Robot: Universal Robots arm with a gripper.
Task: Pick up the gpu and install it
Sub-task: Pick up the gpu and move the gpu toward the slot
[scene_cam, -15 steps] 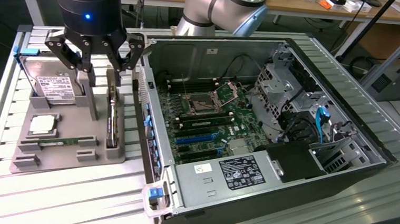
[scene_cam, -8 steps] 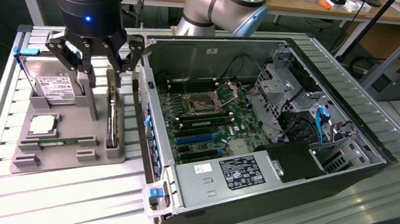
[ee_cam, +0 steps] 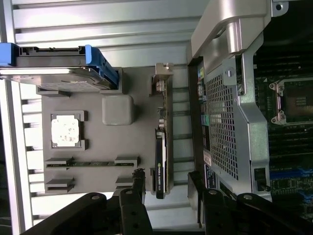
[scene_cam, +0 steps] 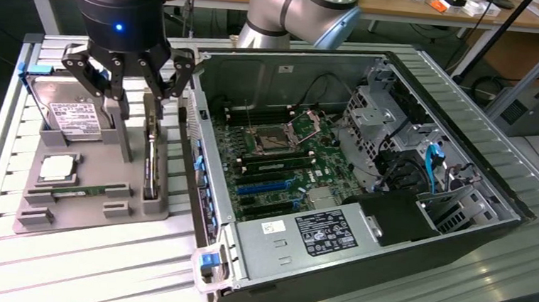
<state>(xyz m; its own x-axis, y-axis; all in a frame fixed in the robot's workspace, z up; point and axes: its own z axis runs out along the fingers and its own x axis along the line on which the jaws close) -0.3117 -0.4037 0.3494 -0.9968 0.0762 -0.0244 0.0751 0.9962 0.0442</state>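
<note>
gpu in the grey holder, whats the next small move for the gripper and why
Probably close the fingers on the card. The gpu stands on edge in the grey holder. The gripper is open, with one finger on each side of the card and a gap showing on both sides. Nothing grips it yet.

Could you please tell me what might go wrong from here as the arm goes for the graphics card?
1. The graphics card stands on its edge in a narrow slot of the grey tray. If the open gripper closes off-centre, the card could tilt or jam.
2. The computer case's side wall sits close beside that slot, so the gripper might knock against it.
</note>
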